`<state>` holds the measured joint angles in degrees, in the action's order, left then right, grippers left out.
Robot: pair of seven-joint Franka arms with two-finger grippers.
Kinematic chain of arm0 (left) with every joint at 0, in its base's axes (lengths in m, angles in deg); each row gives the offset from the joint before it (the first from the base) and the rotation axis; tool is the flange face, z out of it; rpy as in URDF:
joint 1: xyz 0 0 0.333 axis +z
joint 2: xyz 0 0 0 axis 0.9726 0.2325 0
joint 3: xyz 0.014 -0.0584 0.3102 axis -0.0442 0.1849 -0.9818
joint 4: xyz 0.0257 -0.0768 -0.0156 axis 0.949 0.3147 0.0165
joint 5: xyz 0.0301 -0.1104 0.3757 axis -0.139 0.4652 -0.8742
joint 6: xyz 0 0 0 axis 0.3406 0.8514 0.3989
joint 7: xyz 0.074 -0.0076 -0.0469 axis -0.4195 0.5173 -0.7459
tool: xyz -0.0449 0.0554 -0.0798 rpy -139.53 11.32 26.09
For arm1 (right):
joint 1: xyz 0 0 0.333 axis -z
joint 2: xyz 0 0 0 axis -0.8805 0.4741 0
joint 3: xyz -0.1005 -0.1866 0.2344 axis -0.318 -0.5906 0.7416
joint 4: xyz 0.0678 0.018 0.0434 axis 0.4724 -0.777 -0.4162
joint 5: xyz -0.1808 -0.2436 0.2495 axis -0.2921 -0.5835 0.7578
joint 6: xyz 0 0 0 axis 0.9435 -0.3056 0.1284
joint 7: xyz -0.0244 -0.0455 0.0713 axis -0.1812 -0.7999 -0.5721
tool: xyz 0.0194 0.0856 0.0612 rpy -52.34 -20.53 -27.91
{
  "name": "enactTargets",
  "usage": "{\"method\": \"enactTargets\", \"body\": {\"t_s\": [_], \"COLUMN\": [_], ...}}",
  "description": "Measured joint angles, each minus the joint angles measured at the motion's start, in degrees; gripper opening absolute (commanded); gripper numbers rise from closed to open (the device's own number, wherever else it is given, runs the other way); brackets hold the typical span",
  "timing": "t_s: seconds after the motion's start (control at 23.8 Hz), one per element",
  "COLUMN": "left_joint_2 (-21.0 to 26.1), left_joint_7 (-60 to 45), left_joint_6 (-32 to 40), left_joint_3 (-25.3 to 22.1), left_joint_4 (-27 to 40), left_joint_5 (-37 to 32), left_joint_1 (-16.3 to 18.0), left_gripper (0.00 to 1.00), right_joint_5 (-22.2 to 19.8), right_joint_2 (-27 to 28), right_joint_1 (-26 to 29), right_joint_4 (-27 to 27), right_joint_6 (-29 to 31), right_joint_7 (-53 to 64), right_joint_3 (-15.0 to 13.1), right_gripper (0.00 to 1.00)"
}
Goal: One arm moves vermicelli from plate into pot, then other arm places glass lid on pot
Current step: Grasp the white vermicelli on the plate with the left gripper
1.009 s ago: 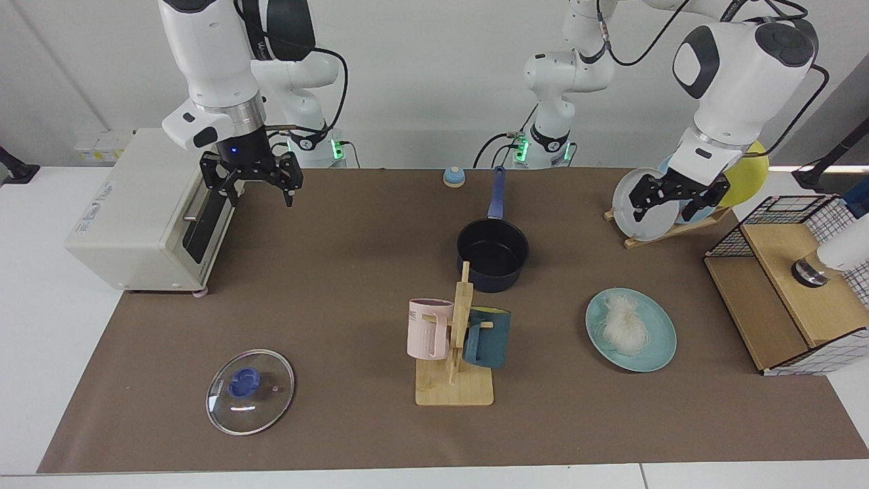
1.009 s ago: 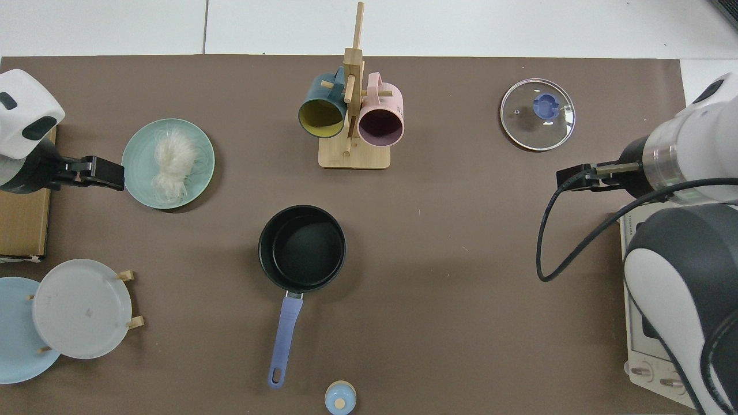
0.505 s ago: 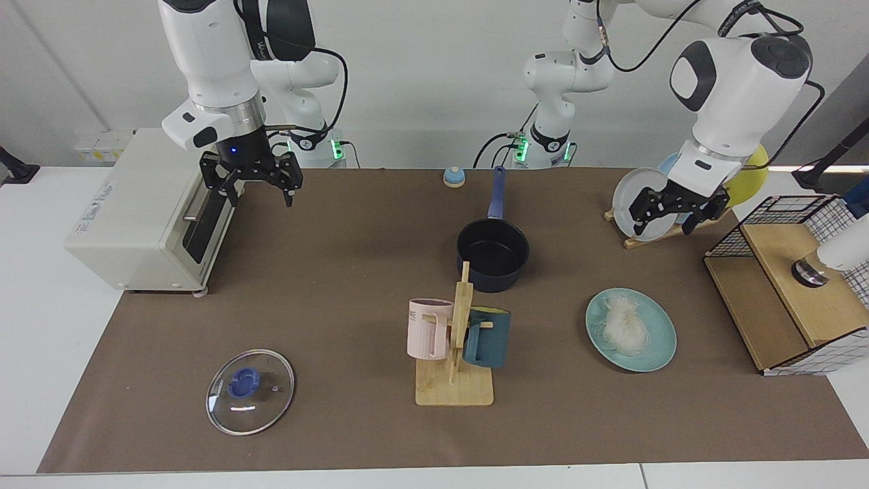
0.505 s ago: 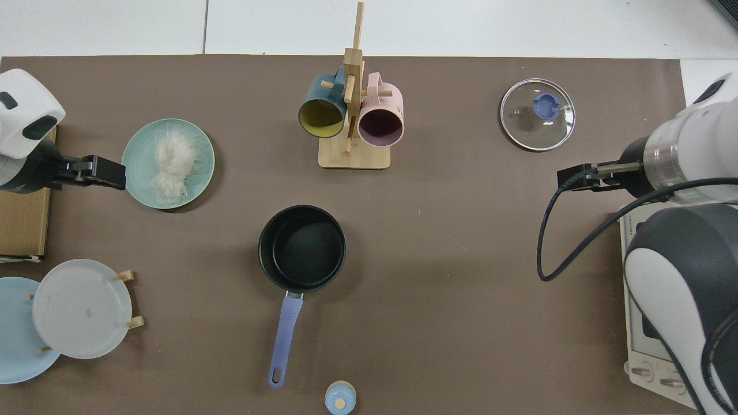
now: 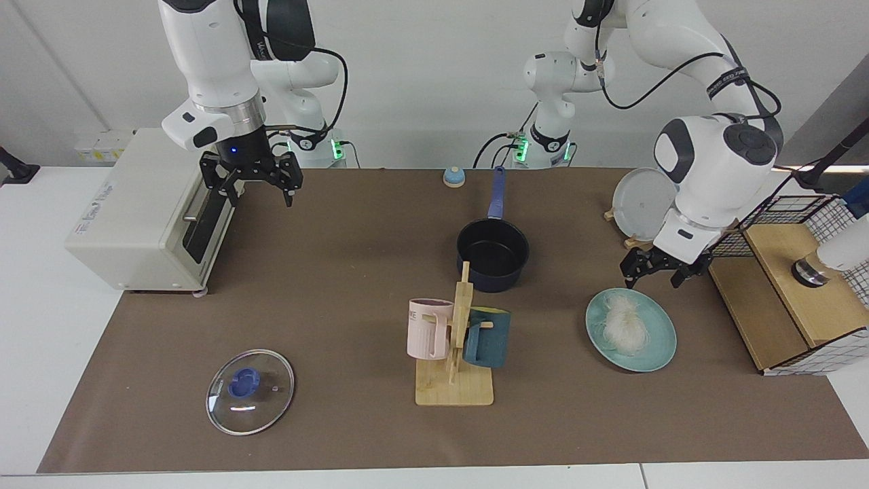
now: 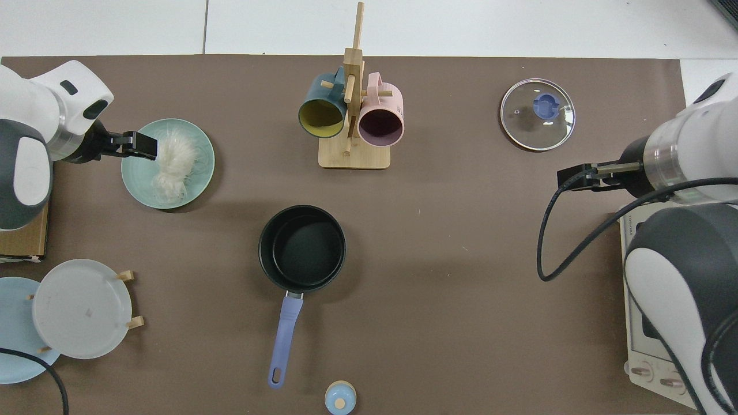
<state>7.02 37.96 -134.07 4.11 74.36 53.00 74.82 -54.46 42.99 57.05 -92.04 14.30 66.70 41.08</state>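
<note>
so our left gripper [image 5: 656, 271], jaws spread and empty, hangs just above the teal plate's [image 5: 660, 343] upper edge at right of frame, vermicelli [image 5: 626, 320] sitting just below-left of it, while the right gripper [image 5: 250, 180] waits upper left, jaws spread

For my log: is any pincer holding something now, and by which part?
Nothing is held. The left pincer hangs open above the plate's edge near the vermicelli; the right pincer waits open, empty, by the toaster oven.
</note>
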Motion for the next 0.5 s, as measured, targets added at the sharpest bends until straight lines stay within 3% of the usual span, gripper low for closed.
{"method": "enactTargets", "body": {"t_s": [0.5], "left_joint_2": [8.6], "left_joint_7": [0.0], "left_joint_6": [-11.5], "left_joint_3": [0.5], "left_joint_4": [3.5], "left_joint_5": [0.1], "left_joint_1": [0.0], "left_gripper": [1.00], "right_joint_5": [0.0], "right_joint_2": [0.0], "right_joint_1": [0.0], "right_joint_4": [0.0], "right_joint_6": [0.0], "right_joint_7": [0.0], "right_joint_3": [0.0], "right_gripper": [1.00]}}
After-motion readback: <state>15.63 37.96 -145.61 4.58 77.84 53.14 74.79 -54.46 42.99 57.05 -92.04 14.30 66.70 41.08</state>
